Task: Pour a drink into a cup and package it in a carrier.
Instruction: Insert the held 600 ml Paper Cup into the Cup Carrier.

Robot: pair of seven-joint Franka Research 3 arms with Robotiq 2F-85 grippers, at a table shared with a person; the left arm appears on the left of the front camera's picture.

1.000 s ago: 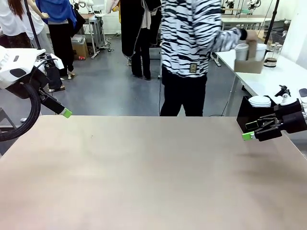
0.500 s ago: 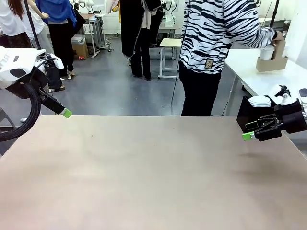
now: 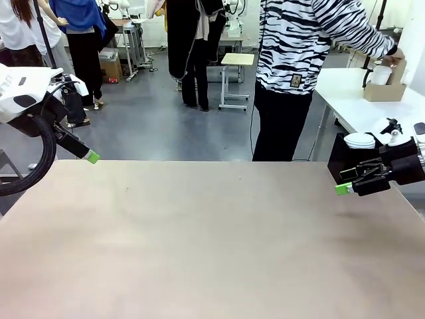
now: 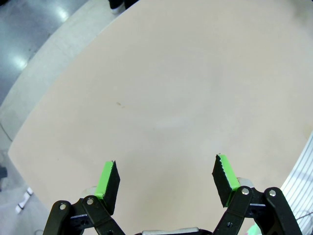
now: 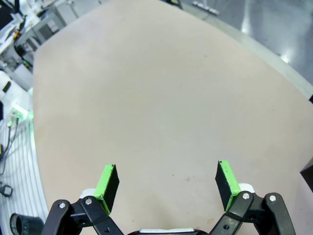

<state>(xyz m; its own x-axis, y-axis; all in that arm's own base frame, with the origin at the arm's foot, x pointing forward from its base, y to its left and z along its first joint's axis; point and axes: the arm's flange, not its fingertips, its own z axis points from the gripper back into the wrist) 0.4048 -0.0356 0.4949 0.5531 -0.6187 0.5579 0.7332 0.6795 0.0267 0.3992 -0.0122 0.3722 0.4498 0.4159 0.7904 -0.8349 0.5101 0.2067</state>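
Left end effector [image 3: 93, 157]: hung over the worktop's left far corner; in the left wrist view [image 4: 166, 183] its green pads stood wide apart with nothing between them, bare surface beneath.
Worktop [image 3: 212, 246]: beige, plain, nothing resting on the part between the arms.
Person [image 3: 299, 66]: in a black-and-white striped top and dark trousers, stood beyond the far edge, right of centre, one arm stretched toward a white side table [image 3: 352, 109] at the right.
Carrier [image 3: 385, 90]: brown cardboard, sat on that side table by the person's hand [image 3: 392, 58]; a white cup [image 3: 380, 74] stood in it.
Black box [image 3: 345, 159]: at the right far corner, a stack of white lids [image 3: 360, 140] on top.
Right end effector [image 3: 345, 183]: hovered just inside the worktop's right edge, near the black box; in the right wrist view [image 5: 166, 183] its pads were spread wide, gripping nothing.
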